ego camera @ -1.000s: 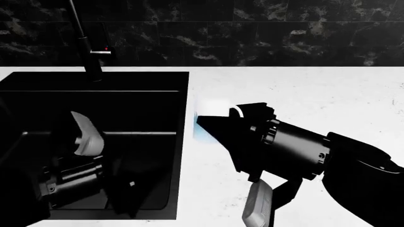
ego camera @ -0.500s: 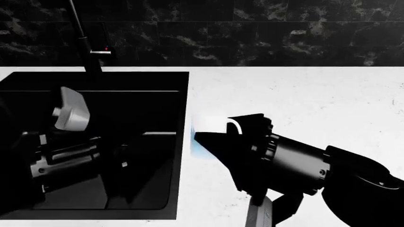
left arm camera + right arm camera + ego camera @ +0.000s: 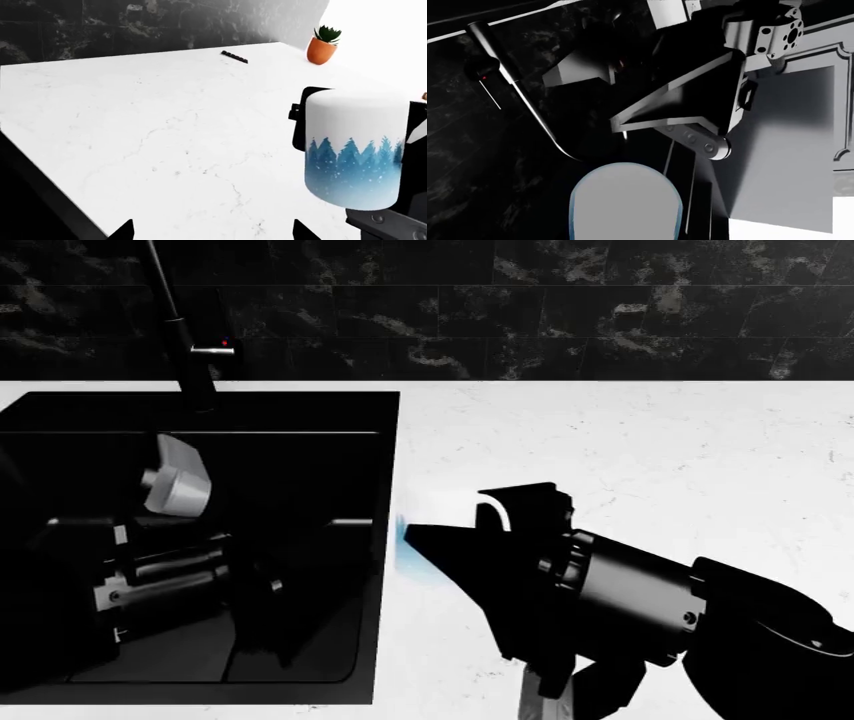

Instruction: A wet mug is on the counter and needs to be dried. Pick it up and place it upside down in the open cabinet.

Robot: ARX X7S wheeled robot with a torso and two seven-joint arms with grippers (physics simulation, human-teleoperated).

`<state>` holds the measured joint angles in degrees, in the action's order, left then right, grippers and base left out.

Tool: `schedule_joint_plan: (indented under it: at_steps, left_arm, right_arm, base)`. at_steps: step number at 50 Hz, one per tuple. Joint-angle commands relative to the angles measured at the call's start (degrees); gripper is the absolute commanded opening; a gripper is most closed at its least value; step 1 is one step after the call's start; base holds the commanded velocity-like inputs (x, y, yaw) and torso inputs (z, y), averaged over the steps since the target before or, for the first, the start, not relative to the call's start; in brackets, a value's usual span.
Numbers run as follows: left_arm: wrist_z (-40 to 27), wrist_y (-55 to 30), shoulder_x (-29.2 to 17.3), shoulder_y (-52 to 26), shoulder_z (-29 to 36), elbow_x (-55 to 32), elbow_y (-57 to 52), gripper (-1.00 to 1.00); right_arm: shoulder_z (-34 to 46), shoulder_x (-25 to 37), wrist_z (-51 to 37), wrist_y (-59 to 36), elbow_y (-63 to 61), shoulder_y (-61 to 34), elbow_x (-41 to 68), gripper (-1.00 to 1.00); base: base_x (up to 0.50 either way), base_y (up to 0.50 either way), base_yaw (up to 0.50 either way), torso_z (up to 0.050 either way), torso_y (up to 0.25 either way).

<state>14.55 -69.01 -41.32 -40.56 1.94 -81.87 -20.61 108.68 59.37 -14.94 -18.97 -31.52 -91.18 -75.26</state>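
My right gripper (image 3: 430,536) is shut on the mug (image 3: 424,512), a small white one with light-blue pine trees, and holds it just above the counter (image 3: 641,440) beside the sink's (image 3: 307,455) right edge. In the left wrist view the mug (image 3: 357,150) hangs off the counter (image 3: 133,125), with black fingers (image 3: 300,122) of the right gripper on either side. The right wrist view shows the mug's pale round end (image 3: 626,202) between the jaws. My left gripper (image 3: 213,232) is open and holds nothing; its arm (image 3: 160,570) hangs over the sink. The cabinet is partly in view.
A thin black faucet (image 3: 174,330) rises behind the sink against a dark marble wall. An orange pot with a plant (image 3: 323,45) and a small black strip (image 3: 234,56) sit at the counter's far end. A grey panelled front (image 3: 800,140) shows past the left arm.
My right gripper has carried the mug nearer, along the sink's edge. The left arm has shifted a little over the sink.
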Motion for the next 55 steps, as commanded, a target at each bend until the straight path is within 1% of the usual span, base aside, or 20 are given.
schedule_joint_plan:
  at_steps: [1,23,43,55]
  left_arm:
    - [2.6,0.4,1.4,-0.1,2.7,1.7,0.7,1.00]
    - [3.0,-1.0,3.9,-3.4,6.1,-1.0,-0.2,1.00]
    - [4.0,-0.7,3.7,-0.6,7.7,-1.3,-2.6,1.00]
    - [1.1,-1.2,4.5,-3.3,7.6,-5.3,-3.1,1.00]
  right_arm:
    - [-0.9,-0.3,0.4,-0.7,-0.7,0.0,-0.8,-1.00]
    - [-1.3,-1.4,0.0,-0.6,0.2,0.6,-0.2,-1.00]
    - [-2.5,-1.8,0.0,-1.7,0.6,0.8,0.0,-1.00]
    - [-2.4,-1.7,-0.2,-1.8,0.7,1.5,-0.5,-1.00]
  base:
    - [0.00,0.00,0.00,0.000,0.000]
    - [0.00,0.00,0.00,0.000,0.000]
    - [0.00,0.00,0.00,0.000,0.000]
    - [0.00,0.00,0.00,0.000,0.001]
